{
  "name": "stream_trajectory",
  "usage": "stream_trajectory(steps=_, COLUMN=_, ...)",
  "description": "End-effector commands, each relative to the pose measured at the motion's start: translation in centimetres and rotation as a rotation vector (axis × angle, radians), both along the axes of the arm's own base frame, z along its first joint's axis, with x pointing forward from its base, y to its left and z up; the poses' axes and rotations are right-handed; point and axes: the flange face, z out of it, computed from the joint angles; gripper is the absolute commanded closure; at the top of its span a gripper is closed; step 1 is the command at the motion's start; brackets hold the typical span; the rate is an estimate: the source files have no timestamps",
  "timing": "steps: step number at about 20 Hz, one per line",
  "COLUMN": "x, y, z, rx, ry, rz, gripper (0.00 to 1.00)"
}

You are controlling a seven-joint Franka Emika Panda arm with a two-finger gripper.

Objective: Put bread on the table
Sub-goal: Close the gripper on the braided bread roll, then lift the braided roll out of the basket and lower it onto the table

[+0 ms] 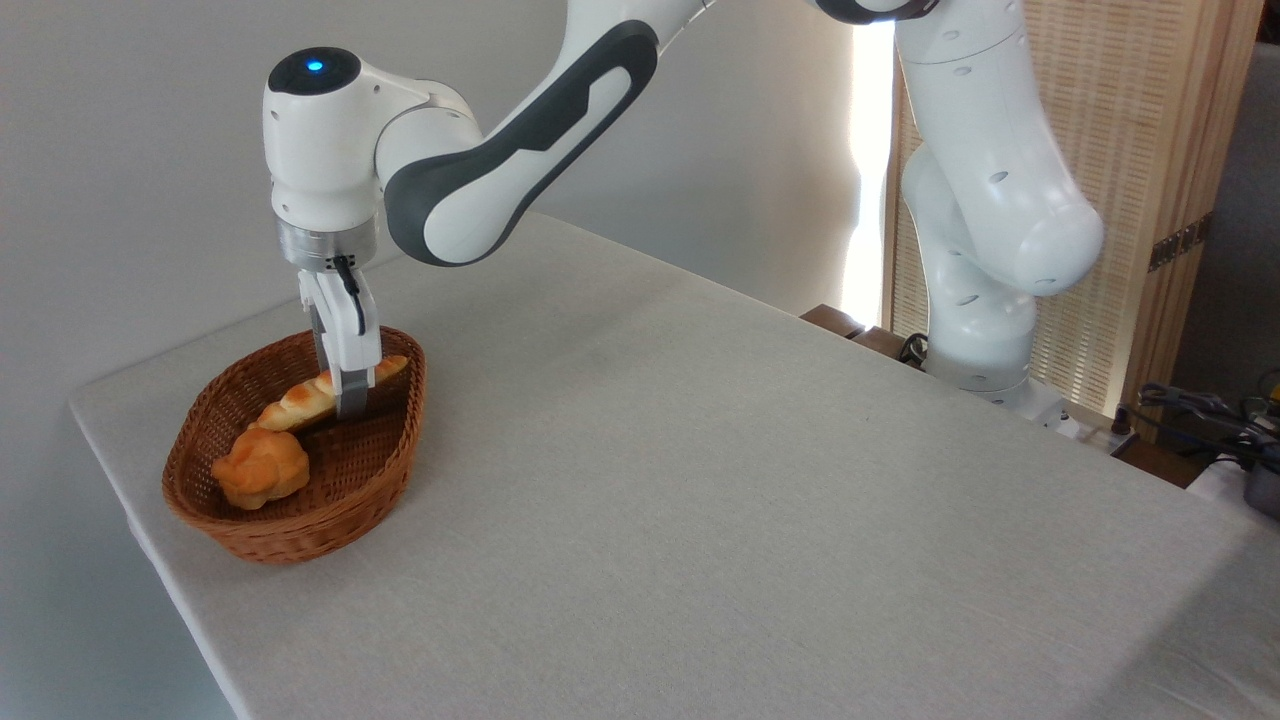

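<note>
Straddling the bread [300, 400]: tool [350, 405].

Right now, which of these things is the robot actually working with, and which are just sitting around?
Part of the job:
braided bread
hand, down at the bread
grey table
wicker basket holding the bread

Just there:
round bun
cables at far right

The gripper [350, 405] reaches down into the basket [390, 455] at the surface's [720, 480] left end. Its jaws straddle the bread [295, 400], still closing on it, though the near finger hides any contact. The bun [260, 468] lies just in front of the bread's left tip.
</note>
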Motion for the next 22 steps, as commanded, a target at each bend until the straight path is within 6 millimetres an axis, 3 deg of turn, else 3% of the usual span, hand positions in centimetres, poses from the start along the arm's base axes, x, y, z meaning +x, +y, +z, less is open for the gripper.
stream_trajectory(steps=1, x=-0.1, y=0.1, z=0.6, rx=0.004, ry=-0.017, rz=0.012, gripper=0.94)
stream_trajectory(steps=14, x=0.0, y=0.5, z=1.2, rx=0.002, ry=-0.022, rz=0.020, gripper=0.96)
stream_trajectory(steps=18, x=-0.1, y=1.8, z=3.7, rx=-0.008, ry=0.014, rz=0.035, gripper=0.97)
stream_trajectory(steps=22, x=-0.3, y=6.4, z=7.8, rx=-0.025, ry=0.109, rz=0.077, gripper=0.96)
